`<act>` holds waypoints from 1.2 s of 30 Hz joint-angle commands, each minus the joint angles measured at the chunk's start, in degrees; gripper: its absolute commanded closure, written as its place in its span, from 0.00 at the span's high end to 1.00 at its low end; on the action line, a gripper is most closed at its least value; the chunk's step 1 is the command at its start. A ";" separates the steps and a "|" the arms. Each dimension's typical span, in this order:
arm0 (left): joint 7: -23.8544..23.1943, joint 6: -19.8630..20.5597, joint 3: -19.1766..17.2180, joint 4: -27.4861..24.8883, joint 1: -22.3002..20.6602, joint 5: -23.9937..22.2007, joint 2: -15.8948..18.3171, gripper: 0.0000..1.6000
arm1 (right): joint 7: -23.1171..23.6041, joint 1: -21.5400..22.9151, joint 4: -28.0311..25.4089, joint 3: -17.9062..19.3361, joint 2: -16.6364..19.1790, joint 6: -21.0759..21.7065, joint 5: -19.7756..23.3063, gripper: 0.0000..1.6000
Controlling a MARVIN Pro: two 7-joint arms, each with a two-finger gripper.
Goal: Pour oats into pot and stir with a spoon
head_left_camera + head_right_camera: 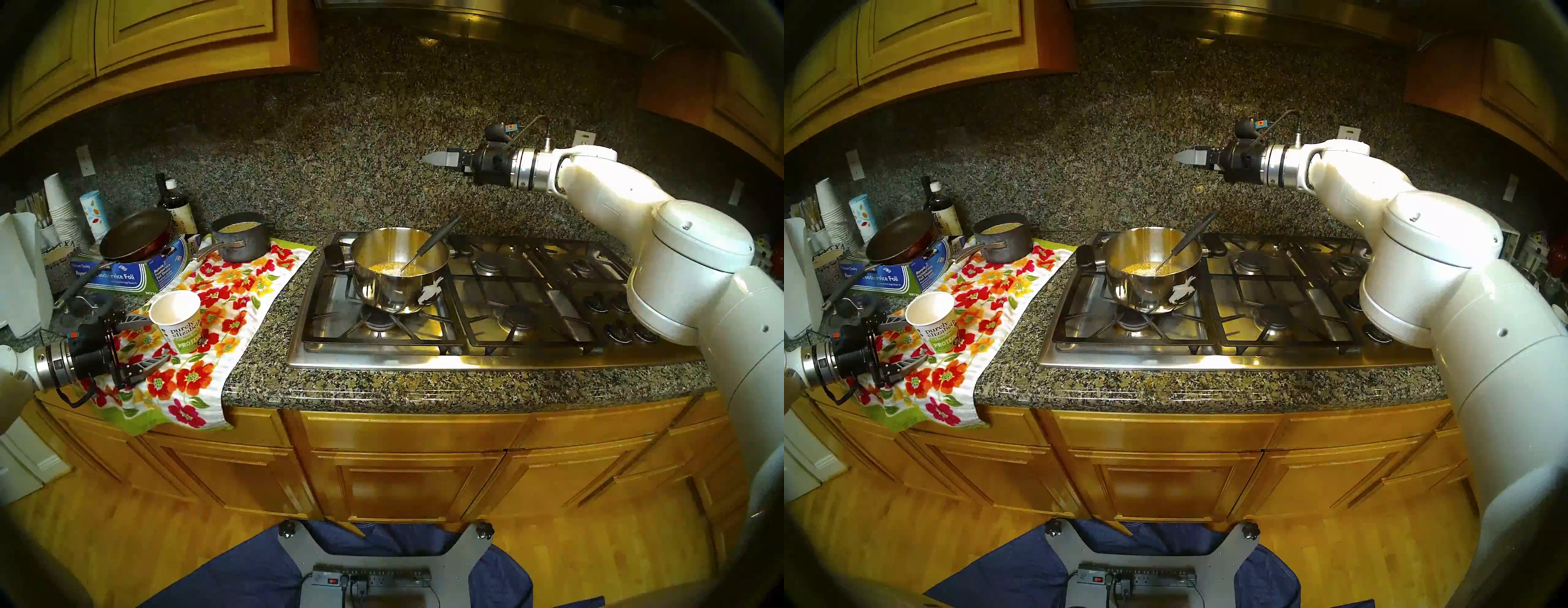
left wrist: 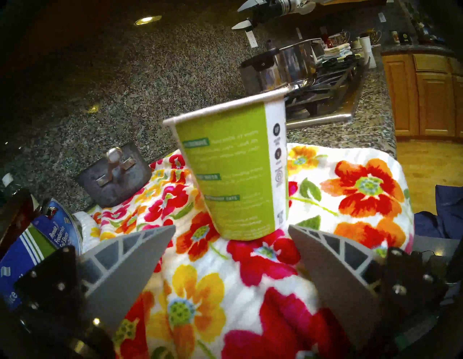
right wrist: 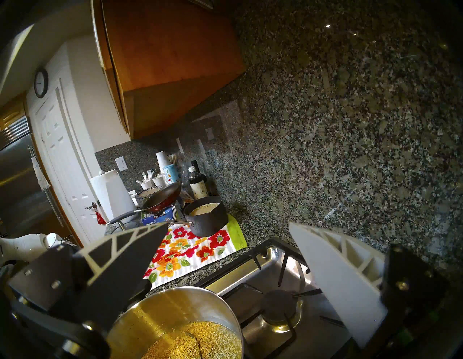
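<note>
The steel pot stands on the front left burner, and it also shows in the right wrist view. Yellow oats lie in its bottom. The spoon stands in the oats, its dark handle leaning on the pot's right rim. The white and green cup stands upright on the floral towel. My left gripper is open just left of the cup and apart from it. My right gripper is open and empty, high above and behind the pot.
A small dark grey pot stands on the towel's far end. A black frying pan rests on a foil box. Bottles and stacked paper cups stand behind. Stove grates spread right of the steel pot.
</note>
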 commanded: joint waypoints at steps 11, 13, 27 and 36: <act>-4.41 -2.14 -6.83 0.72 3.78 0.09 2.01 1.00 | 0.01 2.52 -0.14 0.56 0.10 0.05 0.43 1.00; -4.23 -2.03 -7.17 0.70 4.08 -0.06 2.03 1.00 | 0.01 2.51 -0.14 0.56 0.10 0.05 0.43 1.00; -4.36 -1.64 -11.45 -0.02 8.10 -0.40 2.17 1.00 | 0.00 2.52 -0.14 0.56 0.10 0.05 0.42 1.00; -3.53 -1.50 -14.07 -0.61 10.81 -0.09 2.23 1.00 | 0.00 2.52 -0.14 0.56 0.10 0.06 0.42 1.00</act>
